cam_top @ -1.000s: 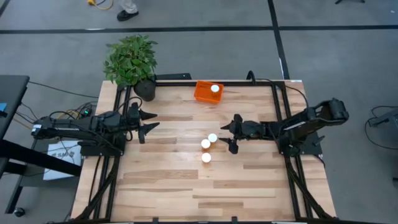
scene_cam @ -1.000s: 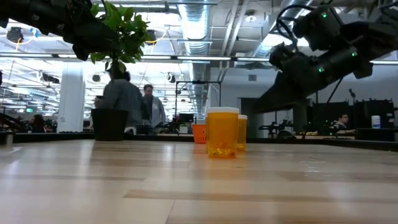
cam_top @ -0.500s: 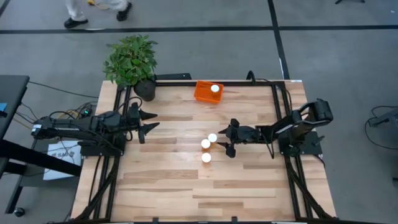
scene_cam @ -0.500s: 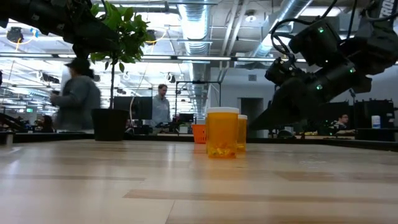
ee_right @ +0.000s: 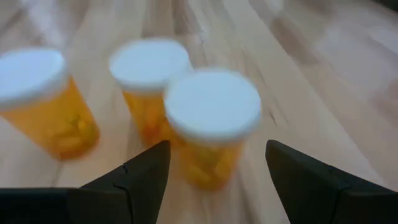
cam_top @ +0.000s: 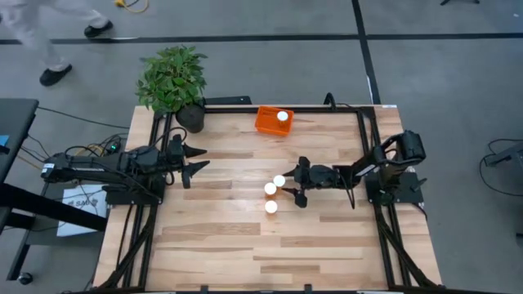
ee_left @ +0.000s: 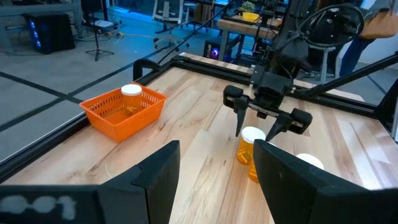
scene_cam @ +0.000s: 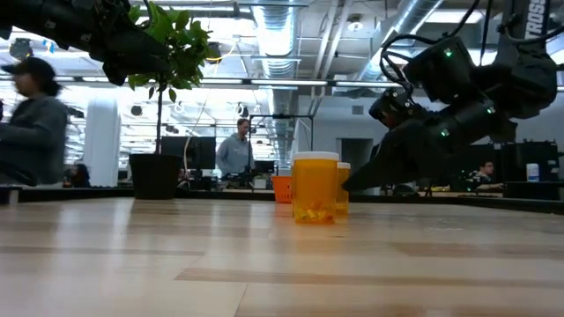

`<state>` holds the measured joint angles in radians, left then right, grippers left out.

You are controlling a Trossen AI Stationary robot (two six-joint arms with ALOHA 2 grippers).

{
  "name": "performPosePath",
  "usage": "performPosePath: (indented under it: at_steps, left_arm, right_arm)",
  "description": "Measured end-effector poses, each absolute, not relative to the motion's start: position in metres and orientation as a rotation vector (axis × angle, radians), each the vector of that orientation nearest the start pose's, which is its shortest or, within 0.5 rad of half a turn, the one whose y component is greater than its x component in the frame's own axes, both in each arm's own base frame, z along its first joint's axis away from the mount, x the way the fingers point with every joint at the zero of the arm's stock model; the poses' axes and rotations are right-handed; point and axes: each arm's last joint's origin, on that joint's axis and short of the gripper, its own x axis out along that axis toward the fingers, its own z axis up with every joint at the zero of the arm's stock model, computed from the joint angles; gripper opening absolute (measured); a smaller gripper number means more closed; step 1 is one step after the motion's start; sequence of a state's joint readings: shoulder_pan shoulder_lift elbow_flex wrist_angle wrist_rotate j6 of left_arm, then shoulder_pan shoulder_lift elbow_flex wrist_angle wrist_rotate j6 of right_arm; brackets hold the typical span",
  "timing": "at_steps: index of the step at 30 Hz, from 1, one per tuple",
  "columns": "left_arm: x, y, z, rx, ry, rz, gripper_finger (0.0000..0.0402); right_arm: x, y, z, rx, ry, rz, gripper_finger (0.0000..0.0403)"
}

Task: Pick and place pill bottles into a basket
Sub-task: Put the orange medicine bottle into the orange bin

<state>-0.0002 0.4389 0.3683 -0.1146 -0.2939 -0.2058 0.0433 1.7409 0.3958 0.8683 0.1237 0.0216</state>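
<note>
While the left fingers point(cam_top: 198, 160) rest spread, the right fingers point(cam_top: 288, 184) gape around a round white-capped amber pill bottle point(cam_top: 279, 180)

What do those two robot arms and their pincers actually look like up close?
Both arms are black, jointed and slim. The right pincer has two thin black fingers spread in a V. The left pincer looks the same. Small green lights glow on the right arm, black cables loop around it, and white lettering marks its upper part.
</note>
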Motion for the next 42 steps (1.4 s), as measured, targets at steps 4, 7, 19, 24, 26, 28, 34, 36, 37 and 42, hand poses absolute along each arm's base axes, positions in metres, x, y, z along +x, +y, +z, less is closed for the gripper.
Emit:
performPosePath:
  at_steps: [4,7,19,24,26,28,34,36,37,42]
  left_arm:
    - [0.123,0.008,0.241,-0.177,0.154,0.310,0.0194]
    - [0.123,0.008,0.241,-0.177,0.154,0.311,0.0194]
    - [0.123,0.008,0.241,-0.182,0.153,0.311,0.0194]
    - [0.123,0.008,0.241,-0.183,0.153,0.311,0.0194]
    - [0.123,0.008,0.241,-0.184,0.153,0.311,0.0194]
    - [0.123,0.008,0.241,-0.184,0.152,0.311,0.0194]
    - [0.123,0.008,0.241,-0.184,0.153,0.311,0.0194]
    - [0.123,0.008,0.241,-0.184,0.153,0.311,0.0194]
    - [0.123,0.008,0.241,-0.184,0.153,0.311,0.0194]
    - [0.123,0.008,0.241,-0.188,0.152,0.311,0.0194]
  right_arm:
    - [0.269,0.006,0.098,-0.026,0.455,-0.048,0.0260]
    - [0.272,0.003,0.100,-0.026,0.447,-0.044,0.0260]
    - [0.272,-0.006,0.100,-0.005,0.460,-0.023,0.0256]
    - [0.272,-0.006,0.100,-0.003,0.462,-0.019,0.0218]
    - [0.272,-0.006,0.099,-0.003,0.462,-0.019,0.0194]
    - [0.272,-0.006,0.100,-0.003,0.460,-0.019,0.0167]
    - [0.273,-0.006,0.100,-0.004,0.455,-0.022,0.0133]
    - [0.272,-0.006,0.101,0.001,0.456,-0.037,0.0140]
    - [0.272,-0.007,0.102,-0.002,0.455,-0.046,0.0145]
    - [0.271,-0.010,0.116,-0.006,0.406,-0.062,0.0153]
